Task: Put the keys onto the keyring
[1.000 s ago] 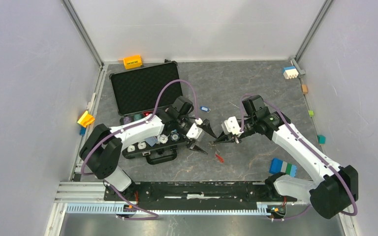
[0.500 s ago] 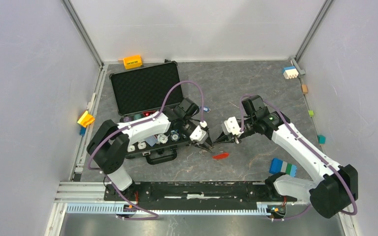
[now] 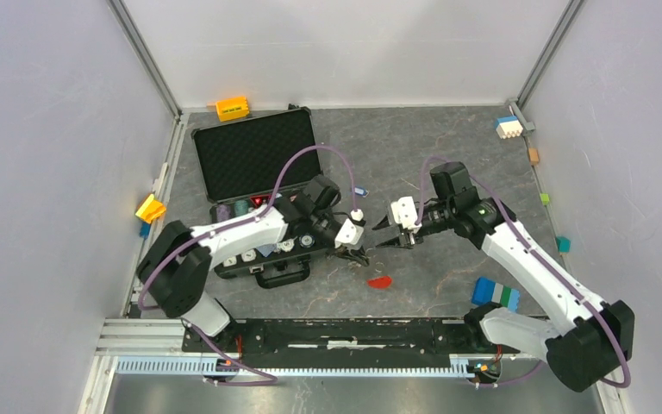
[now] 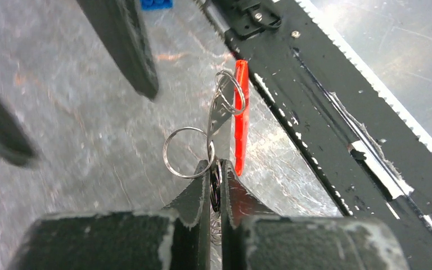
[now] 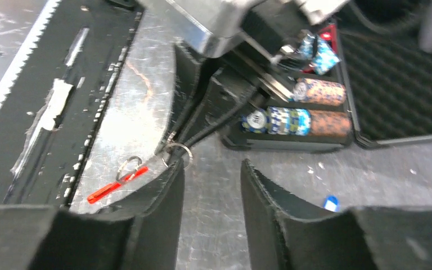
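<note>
Left gripper (image 4: 215,169) clamped on the keyring (image 4: 218,115), red strip (image 3: 380,281) lying toward 5 o'clock; right gripper (image 3: 382,235), jaws apart, is free, with the blue key (image 3: 359,191) on the table (image 3: 448,155) at its 11 o'clock

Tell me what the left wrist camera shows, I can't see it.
The left gripper is shut on the silvery keyring, whose red strip sticks out past the fingertips above the grey table. A black rail runs on the right.

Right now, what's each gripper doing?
The left gripper is closed on the keyring.
The right gripper is open, holding nothing.
</note>
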